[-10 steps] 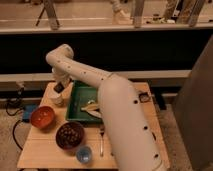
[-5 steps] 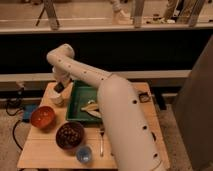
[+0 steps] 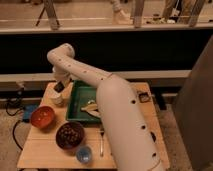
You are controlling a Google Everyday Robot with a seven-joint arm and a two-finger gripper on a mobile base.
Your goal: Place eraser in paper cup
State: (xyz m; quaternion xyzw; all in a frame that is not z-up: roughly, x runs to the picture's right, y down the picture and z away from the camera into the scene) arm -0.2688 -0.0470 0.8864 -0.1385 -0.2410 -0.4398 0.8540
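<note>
Arm: white, reaching from the lower right of the frame up to the upper left.
Gripper: upper left, pointing down just above the paper cup.
Grip: cannot tell whether clenched or released.
Eraser: small dark piece at the gripper's tip, over the cup's mouth.
Paper cup: upright at the table's far left corner, left of the green tray.
Nearby: orange bowl below the cup, dark bowl lower centre, blue cup at the bottom edge.
</note>
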